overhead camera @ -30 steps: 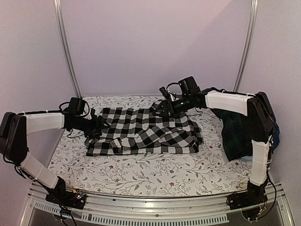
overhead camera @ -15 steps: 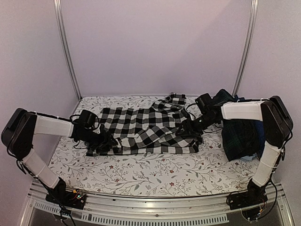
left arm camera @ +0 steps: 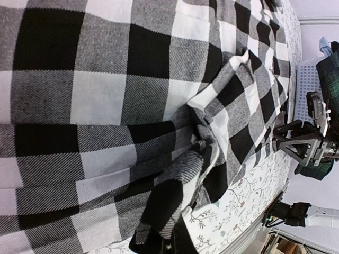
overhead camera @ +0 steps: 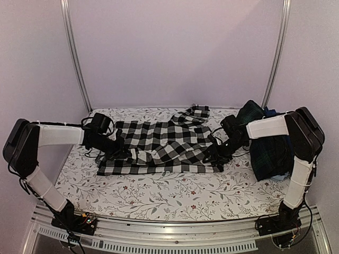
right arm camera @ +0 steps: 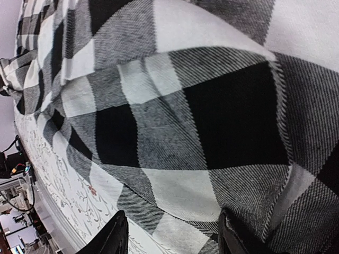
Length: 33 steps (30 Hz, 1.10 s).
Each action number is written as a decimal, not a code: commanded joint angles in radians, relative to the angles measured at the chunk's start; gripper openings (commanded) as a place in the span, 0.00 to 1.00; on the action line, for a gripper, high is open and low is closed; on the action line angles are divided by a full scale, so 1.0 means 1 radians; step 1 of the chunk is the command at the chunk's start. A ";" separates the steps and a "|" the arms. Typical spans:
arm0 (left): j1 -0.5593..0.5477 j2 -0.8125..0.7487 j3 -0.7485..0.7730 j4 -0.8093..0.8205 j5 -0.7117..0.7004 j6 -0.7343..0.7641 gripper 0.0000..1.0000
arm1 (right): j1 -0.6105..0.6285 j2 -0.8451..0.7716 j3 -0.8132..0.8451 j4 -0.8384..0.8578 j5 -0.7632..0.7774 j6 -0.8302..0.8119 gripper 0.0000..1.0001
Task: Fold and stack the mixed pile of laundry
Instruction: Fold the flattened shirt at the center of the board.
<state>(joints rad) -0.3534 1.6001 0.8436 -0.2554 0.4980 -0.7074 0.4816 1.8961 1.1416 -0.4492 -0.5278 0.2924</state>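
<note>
The black-and-white checked shirt point(overhead camera: 164, 145) lies spread across the middle of the floral table cover point(overhead camera: 175, 193), one sleeve point(overhead camera: 197, 112) trailing to the back. My left gripper point(overhead camera: 123, 154) is low at the shirt's left side and shut on a bunched fold of it point(left arm camera: 172, 211); the fingertips point(left arm camera: 170, 242) are mostly buried in cloth. At the shirt's right front corner my right gripper point(overhead camera: 213, 157) stands open, its fingers point(right arm camera: 115, 236) wide apart over the checked fabric point(right arm camera: 180, 137) and its hem. The rest of the pile, a dark green-navy plaid garment point(overhead camera: 267, 145), sits at the right.
A light blue piece point(overhead camera: 279, 178) peeks from under the plaid garment, with a navy bit point(overhead camera: 270, 112) behind it. The table's front rail point(overhead camera: 175, 233) runs along the near edge. Walls and frame posts point(overhead camera: 74, 58) close in the back and sides.
The left gripper slid in onto the shirt's left edge and shut on a fold. The right gripper came forward and down from the shirt's back to its right front corner, narrowing slightly.
</note>
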 commanded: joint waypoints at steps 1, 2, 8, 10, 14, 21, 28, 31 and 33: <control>0.012 -0.042 0.057 -0.182 -0.051 0.107 0.00 | -0.005 0.027 -0.032 -0.017 0.048 -0.017 0.57; 0.022 -0.044 0.064 -0.213 -0.066 0.123 0.00 | -0.005 0.029 -0.034 -0.019 0.051 -0.019 0.57; 0.107 -0.046 0.092 -0.336 -0.152 0.208 0.00 | -0.006 0.026 -0.048 -0.028 0.058 -0.025 0.57; 0.126 -0.034 0.101 -0.360 -0.175 0.238 0.00 | -0.006 0.022 -0.054 -0.031 0.057 -0.029 0.57; 0.164 0.035 0.119 -0.385 -0.219 0.268 0.00 | -0.006 0.012 -0.064 -0.034 0.035 -0.048 0.56; 0.166 0.128 0.194 -0.328 -0.220 0.293 0.00 | -0.005 -0.057 -0.044 -0.079 -0.043 -0.120 0.49; 0.165 0.111 0.237 -0.392 -0.334 0.319 0.44 | -0.006 -0.129 0.121 -0.183 -0.087 -0.176 0.50; 0.158 0.055 0.261 -0.368 -0.319 0.316 0.62 | -0.006 -0.092 0.230 -0.178 -0.052 -0.155 0.53; 0.143 0.058 0.291 -0.346 -0.290 0.322 0.64 | -0.005 -0.037 0.299 -0.171 -0.028 -0.130 0.54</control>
<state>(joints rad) -0.1963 1.7084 1.0698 -0.6277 0.2016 -0.4019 0.4770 1.8221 1.3247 -0.6201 -0.5900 0.1444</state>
